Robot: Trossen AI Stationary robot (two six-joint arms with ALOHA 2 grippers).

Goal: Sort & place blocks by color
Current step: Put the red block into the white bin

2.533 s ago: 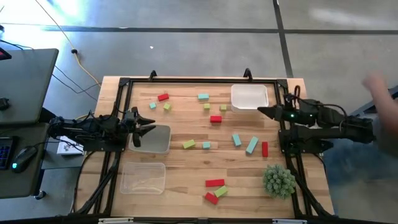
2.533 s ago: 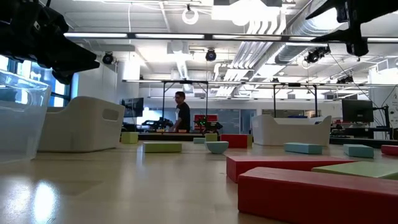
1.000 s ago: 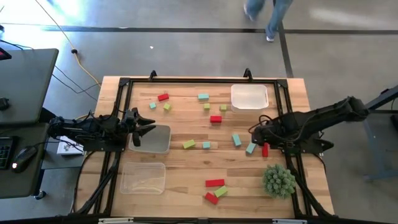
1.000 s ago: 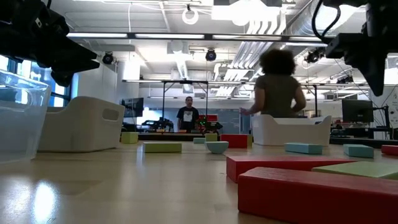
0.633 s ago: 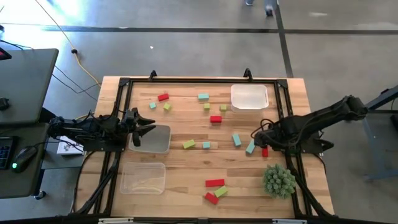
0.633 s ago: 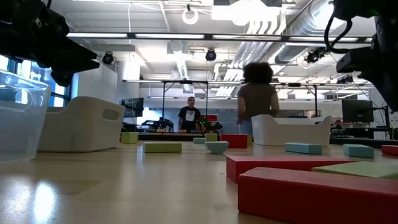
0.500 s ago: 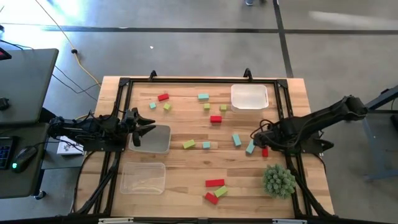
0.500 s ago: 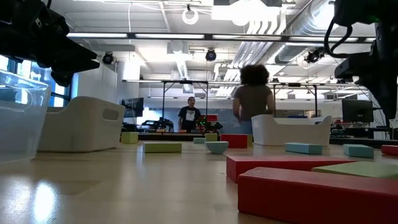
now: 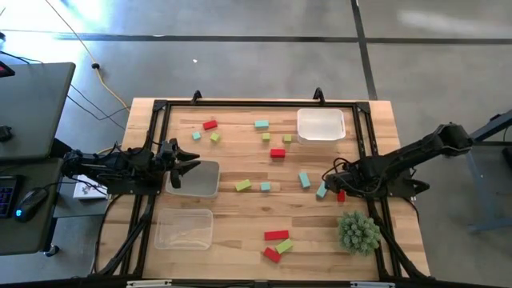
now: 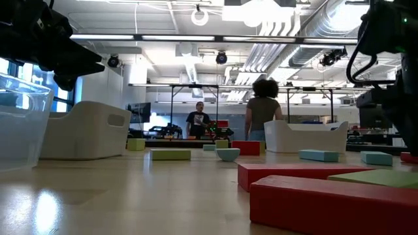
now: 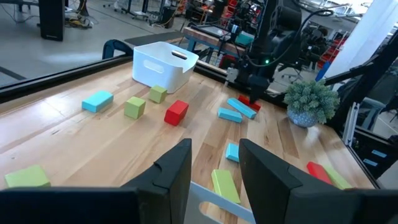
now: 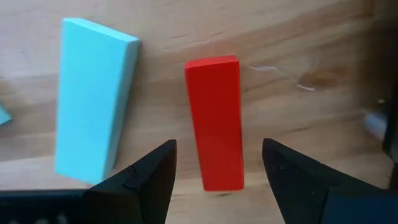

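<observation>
I count fifteen blocks scattered on the bench (image 9: 240,212): five red blocks (image 9: 278,152), five teal blocks (image 9: 262,125) and five yellow-green blocks (image 9: 242,186). The fifth red one is mostly hidden under the right arm from above, so that tally leans on my wrist camera. There are three trays (image 9: 321,124): one at the far right of the bench, one under my left arm and one at the near left. None seems to hold a block, as far as I can make out. One spiky plant ball (image 9: 358,232) sits at the near right corner. My right tool (image 12: 217,168) is low over the red bar (image 12: 214,118) near the right edge, its fingers spread and standing on either side of the bar with a gap on each side, gripping nothing. A teal bar (image 12: 93,99) lies just beside the red one, apart from it. My left tool (image 11: 214,155) hangs above the middle-left tray, fingers parted and empty. Two people stand in the room behind the bench.
</observation>
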